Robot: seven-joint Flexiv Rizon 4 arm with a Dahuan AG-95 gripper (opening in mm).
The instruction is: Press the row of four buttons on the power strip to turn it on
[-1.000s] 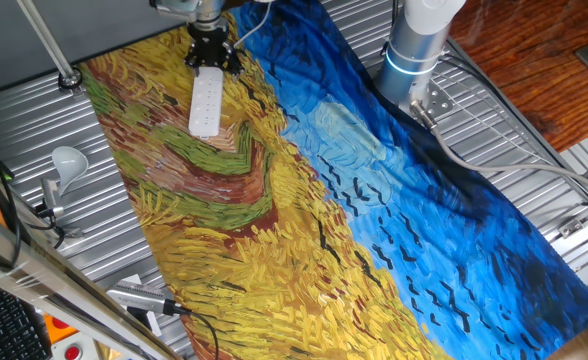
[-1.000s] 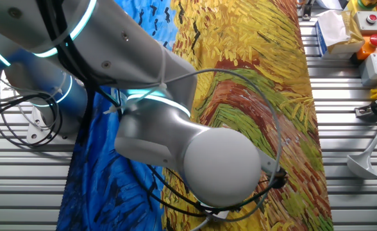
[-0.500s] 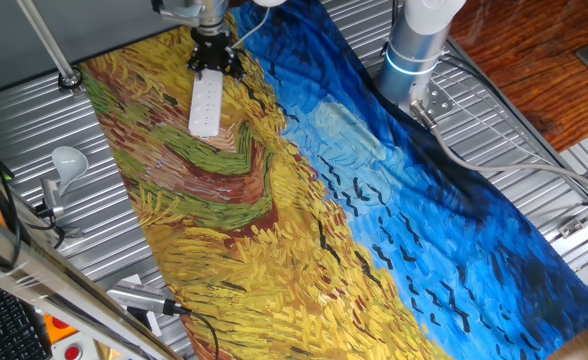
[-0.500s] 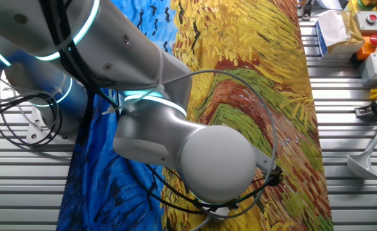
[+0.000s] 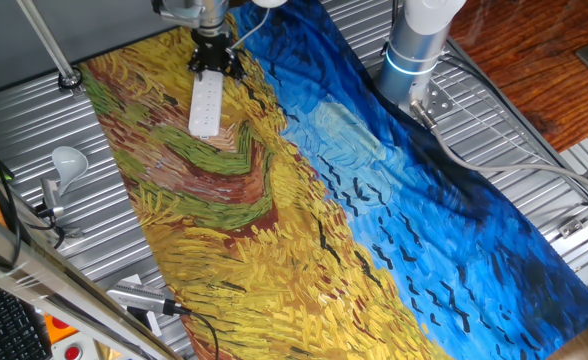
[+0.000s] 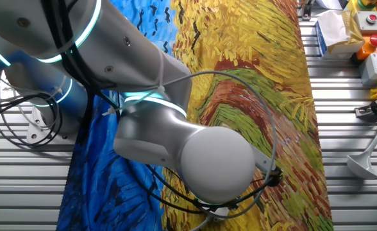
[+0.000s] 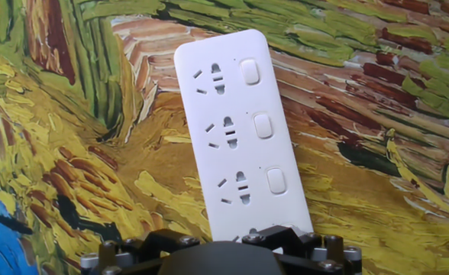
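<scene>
The white power strip (image 5: 206,103) lies on the painted cloth at the far left, its long axis running away from my gripper (image 5: 213,60), which sits over the strip's far end. In the hand view the power strip (image 7: 240,137) fills the centre. Three pale buttons of the row (image 7: 263,126) line its right side, each beside a socket. The strip's near end, with the rest of the row, is hidden under the dark gripper body (image 7: 223,252). No fingertips show. In the other fixed view my arm (image 6: 175,128) blocks the strip.
The Van Gogh-style cloth (image 5: 304,200) covers the ribbed metal table. A white ladle lies left of the cloth. The robot base (image 5: 414,50) is at the back right. A box with a red button (image 6: 368,19) sits by the other edge.
Between one second and half a second ago the gripper shifted slightly along the strip's end and the elbow moved a little. Since then nothing has visibly moved.
</scene>
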